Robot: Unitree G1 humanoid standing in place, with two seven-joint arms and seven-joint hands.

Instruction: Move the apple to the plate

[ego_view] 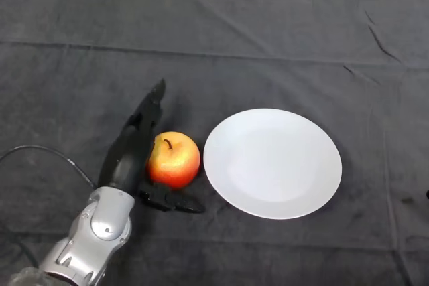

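The apple sat on the dark cloth just left of the white plate, not yet on it, so the whole move remained. My left hand lay against its left side, fingers straight past it and thumb below, cupping but not clenching.

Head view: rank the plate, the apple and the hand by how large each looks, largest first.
1. plate, clearly the largest.
2. hand, long and narrow beside the apple; it may sit nearer the camera, so this rank is unsure.
3. apple, the smallest.
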